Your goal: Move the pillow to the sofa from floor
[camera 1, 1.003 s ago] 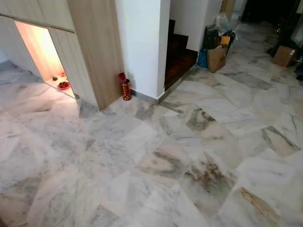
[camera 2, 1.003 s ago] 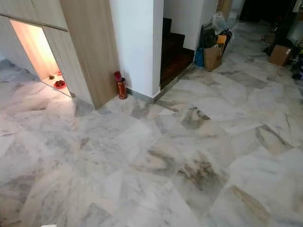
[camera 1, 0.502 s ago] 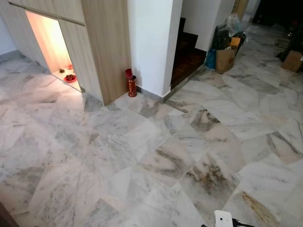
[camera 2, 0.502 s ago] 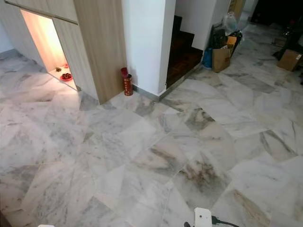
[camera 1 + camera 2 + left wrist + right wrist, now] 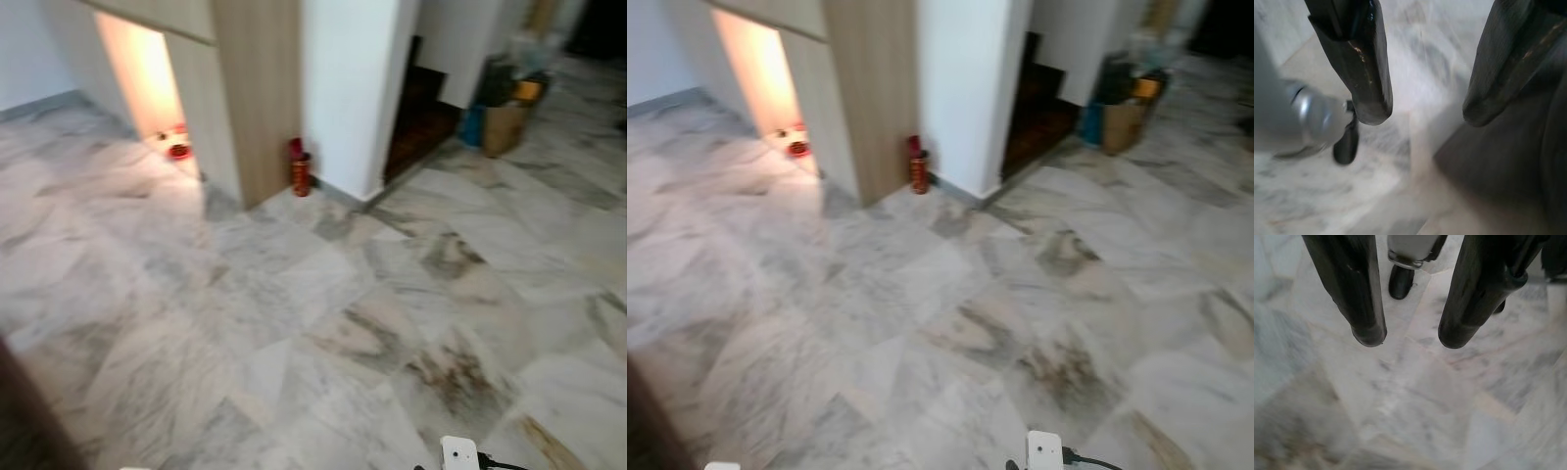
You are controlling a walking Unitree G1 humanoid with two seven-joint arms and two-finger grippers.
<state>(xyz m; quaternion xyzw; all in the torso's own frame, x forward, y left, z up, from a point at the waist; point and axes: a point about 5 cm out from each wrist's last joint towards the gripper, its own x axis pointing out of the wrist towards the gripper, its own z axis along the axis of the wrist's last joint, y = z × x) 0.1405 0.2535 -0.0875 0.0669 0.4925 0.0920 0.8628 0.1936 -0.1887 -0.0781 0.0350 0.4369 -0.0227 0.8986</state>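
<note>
Both arms hang low over the marble floor (image 5: 294,294). In the left wrist view my left gripper (image 5: 1425,110) is open, with nothing between its black fingers (image 5: 1364,63); a dark grey mass (image 5: 1498,166) lies right beside it on the floor. My right gripper (image 5: 1413,338) is open too, with bare marble under its fingertips. A white part of my right arm (image 5: 458,455) pokes in at the bottom edge of the head view. The head views are blurred.
A wooden cabinet (image 5: 260,88) with a lit niche (image 5: 142,69) and a red dish (image 5: 178,151) stands ahead. A red canister (image 5: 300,174) sits at its corner beside a white pillar (image 5: 348,88). Dark stairs (image 5: 423,103), a paper bag (image 5: 503,127). A dark edge (image 5: 20,411) at lower left.
The camera has swung left, so cabinet, canister and stairs have shifted right in the picture. A dark edge has come in at lower left. The picture has grown blurred.
</note>
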